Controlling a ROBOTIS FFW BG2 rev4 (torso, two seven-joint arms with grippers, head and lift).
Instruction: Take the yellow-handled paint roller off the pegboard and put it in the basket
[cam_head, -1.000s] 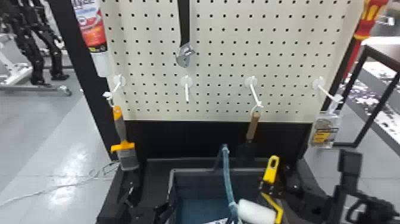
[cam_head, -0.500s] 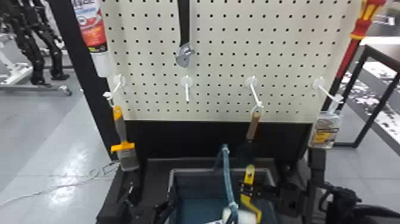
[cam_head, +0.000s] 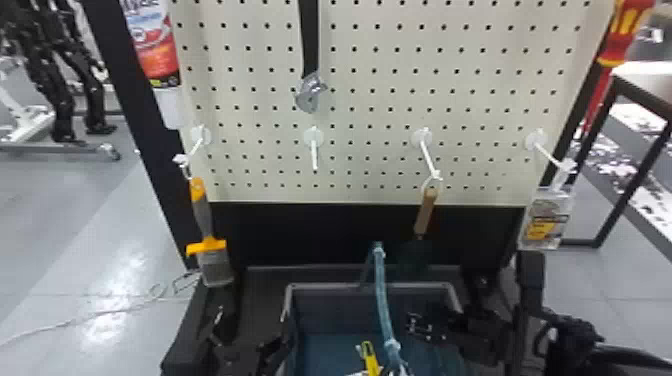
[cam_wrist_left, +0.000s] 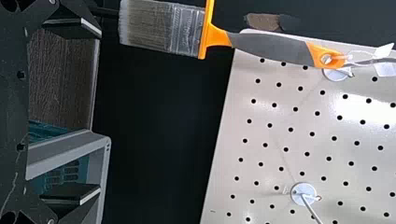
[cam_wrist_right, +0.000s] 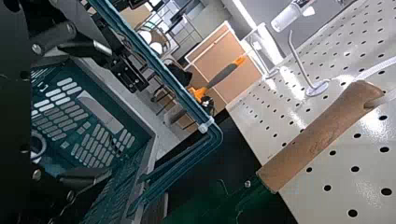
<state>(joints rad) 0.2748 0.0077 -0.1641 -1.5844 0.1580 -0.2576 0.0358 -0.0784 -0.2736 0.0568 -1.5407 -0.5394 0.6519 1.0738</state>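
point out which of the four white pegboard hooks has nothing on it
The bare white hook is second from the left; the others hold an orange-and-grey paintbrush, a wooden-handled tool and a clear plastic packet.

As for the yellow-handled paint roller (cam_head: 370, 361), appears within the opening of the basket (cam_head: 330, 286), slightly tilted, looped end up. As for the latter, stands upright, teal, slotted, grey-rimmed.
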